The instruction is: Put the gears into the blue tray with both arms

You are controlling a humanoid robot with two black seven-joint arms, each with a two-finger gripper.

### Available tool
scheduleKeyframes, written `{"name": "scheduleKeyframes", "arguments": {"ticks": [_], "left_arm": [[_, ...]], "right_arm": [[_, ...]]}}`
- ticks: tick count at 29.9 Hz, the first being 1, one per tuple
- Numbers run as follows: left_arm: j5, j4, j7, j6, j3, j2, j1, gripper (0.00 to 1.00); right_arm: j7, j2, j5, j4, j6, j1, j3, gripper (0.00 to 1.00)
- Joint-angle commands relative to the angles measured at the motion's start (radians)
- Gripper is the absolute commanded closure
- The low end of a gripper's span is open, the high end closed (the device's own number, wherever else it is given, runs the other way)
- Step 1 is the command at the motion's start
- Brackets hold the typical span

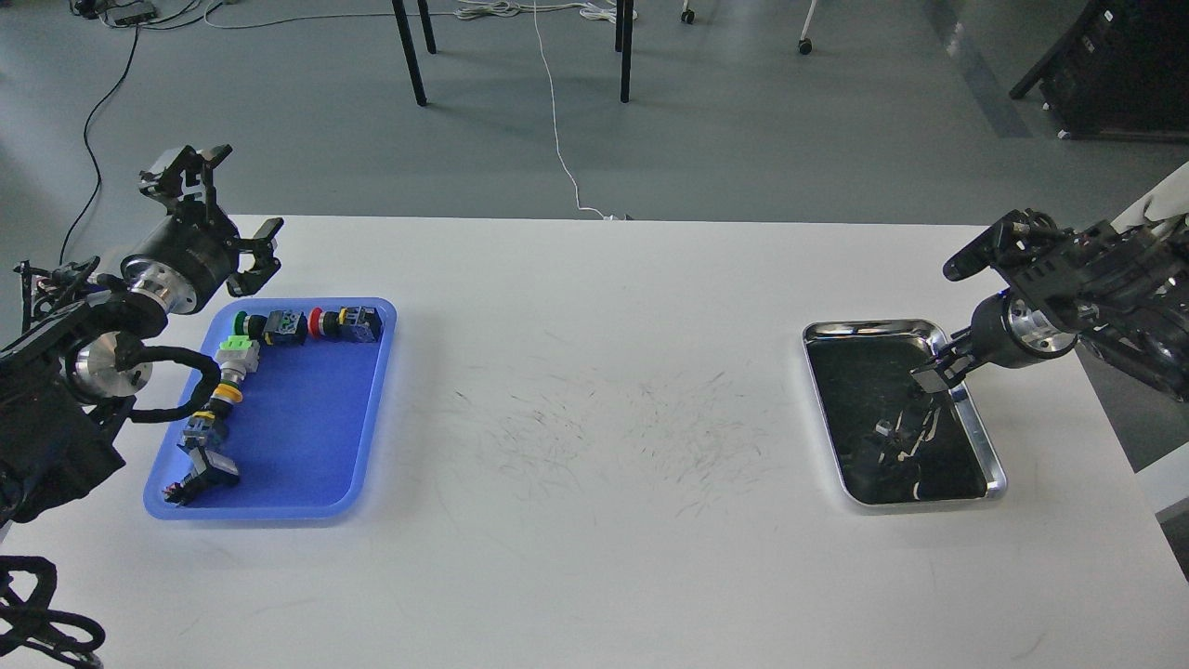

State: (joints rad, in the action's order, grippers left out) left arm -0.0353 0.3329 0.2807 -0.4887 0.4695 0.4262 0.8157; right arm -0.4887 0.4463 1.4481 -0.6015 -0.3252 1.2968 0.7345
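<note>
The blue tray (307, 437) lies at the table's left and holds only colourful push-button switches (279, 327) along its far and left sides. My left gripper (226, 212) hovers open just beyond the tray's far-left corner, with nothing between its fingers. My right gripper (934, 372) hangs low over the right rim of the silver tray (996, 465); its two fingers stand apart. I cannot pick out the gears: the silver tray's dark inside shows only small dark shapes and reflections.
The white tabletop (604, 418) between the two trays bears faint black scuff marks. Beyond the far edge are grey floor, black table legs (409, 51) and a white cable (557, 139).
</note>
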Motion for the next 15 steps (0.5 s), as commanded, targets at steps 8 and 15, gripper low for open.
{"name": "scheduleKeyframes", "arguments": {"ticks": [8,15], "left_arm": [[-0.002,0.0,0.0,0.0,0.0,-0.001,-0.006,0.02],[0.0,-0.002,0.0,0.0,0.0,0.0,-0.006,0.02]], "right_arm": [[0.0,-0.018,0.014,-0.003,0.002,-0.01,0.002,0.31],[0.0,-0.018,0.026,-0.009,0.005,-0.027,0.0,0.35]]}}
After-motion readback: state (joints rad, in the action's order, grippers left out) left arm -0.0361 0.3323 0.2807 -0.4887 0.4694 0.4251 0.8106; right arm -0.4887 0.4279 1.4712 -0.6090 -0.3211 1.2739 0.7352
